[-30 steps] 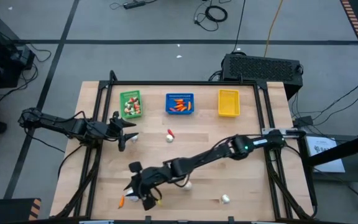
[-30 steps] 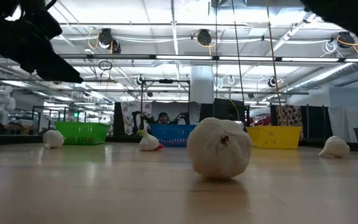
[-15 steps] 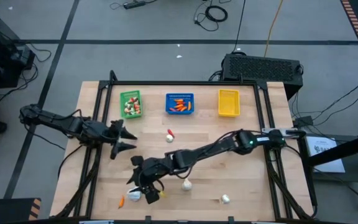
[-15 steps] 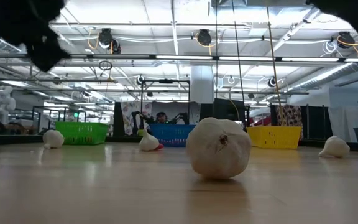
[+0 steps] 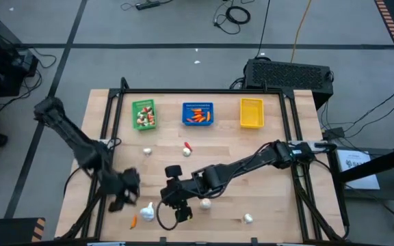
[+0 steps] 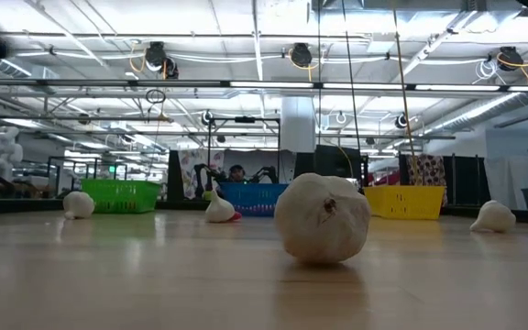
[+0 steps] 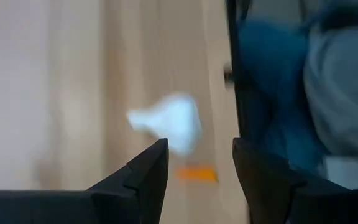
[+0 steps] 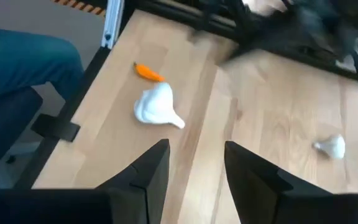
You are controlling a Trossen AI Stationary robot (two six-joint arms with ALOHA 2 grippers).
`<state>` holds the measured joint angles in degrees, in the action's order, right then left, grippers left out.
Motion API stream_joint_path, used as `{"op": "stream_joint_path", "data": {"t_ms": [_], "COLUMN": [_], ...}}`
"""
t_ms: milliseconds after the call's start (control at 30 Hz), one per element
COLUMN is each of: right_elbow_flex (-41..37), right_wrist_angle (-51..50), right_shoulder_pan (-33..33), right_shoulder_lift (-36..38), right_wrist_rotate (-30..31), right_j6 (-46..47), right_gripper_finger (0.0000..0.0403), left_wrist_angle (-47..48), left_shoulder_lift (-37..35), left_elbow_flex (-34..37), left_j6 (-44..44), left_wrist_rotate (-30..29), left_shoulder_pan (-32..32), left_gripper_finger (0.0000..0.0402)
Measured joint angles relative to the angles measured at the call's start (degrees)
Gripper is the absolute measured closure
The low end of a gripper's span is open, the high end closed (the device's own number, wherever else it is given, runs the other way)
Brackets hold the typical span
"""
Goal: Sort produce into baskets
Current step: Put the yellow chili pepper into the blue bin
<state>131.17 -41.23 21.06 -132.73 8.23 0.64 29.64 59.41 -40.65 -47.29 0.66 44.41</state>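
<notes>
Dark fingers of the right gripper (image 5: 176, 208) stand parted with nothing between them, well above the table's near-left part; in its wrist view a white garlic bulb (image 8: 156, 107) lies just ahead of the gap, untouched, with a small orange piece (image 8: 148, 72) just beyond it. Left gripper (image 5: 124, 191) hangs just to the left of that spot, near the table's left edge; its fingers (image 7: 143, 171) are also spread and empty, the same bulb and orange piece showing blurred past them.

Wooden table (image 5: 272, 178) carries more loose garlic: one bulb (image 5: 206, 203) beside the right arm, one (image 5: 248, 219) near the front edge, one (image 5: 147, 152) below the green basket (image 5: 143, 114), and a white-and-red piece (image 5: 187, 147) at centre. Green basket holds mixed bits, blue basket (image 5: 198, 114) holds orange-red pieces, yellow basket (image 5: 251, 113) looks bare. All three sit in a row along the far edge.
</notes>
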Motion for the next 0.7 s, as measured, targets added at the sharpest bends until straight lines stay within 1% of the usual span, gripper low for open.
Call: {"op": "stream_joint_path", "data": {"t_ms": [133,233,333,500,700], "right_elbow_flex": [-0.06,-0.11,-0.11,-0.11,-0.1], "right_wrist_angle": [-0.65,-0.24,0.29,0.01,-0.43], "right_shoulder_pan": [0.87,1.22,1.53,1.42,0.64], "right_shoulder_lift": [-0.36,-0.41,-0.41,-0.41,-0.45], "right_wrist_rotate": [0.87,0.87,0.98,1.0,0.98], "right_j6": [2.12,3.22,2.94,2.13,-0.59], "right_gripper_finger": [0.0257,0.0257,0.0257,0.0257,0.0257], "left_wrist_angle": [7.83,8.97,6.78,5.93,0.33], "left_shoulder_lift": [8.83,13.4,17.59,24.19,29.64], "left_elbow_flex": [-4.36,-7.62,-9.85,-10.95,-10.97], "left_j6": [-13.87,-21.52,-26.73,-35.05,-39.24], "left_wrist_rotate": [0.67,0.73,0.12,-0.72,-0.85], "left_shoulder_pan": [6.43,10.53,13.78,16.12,16.86], "left_gripper_finger": [0.0217,0.0217,0.0217,0.0217,0.0217]}}
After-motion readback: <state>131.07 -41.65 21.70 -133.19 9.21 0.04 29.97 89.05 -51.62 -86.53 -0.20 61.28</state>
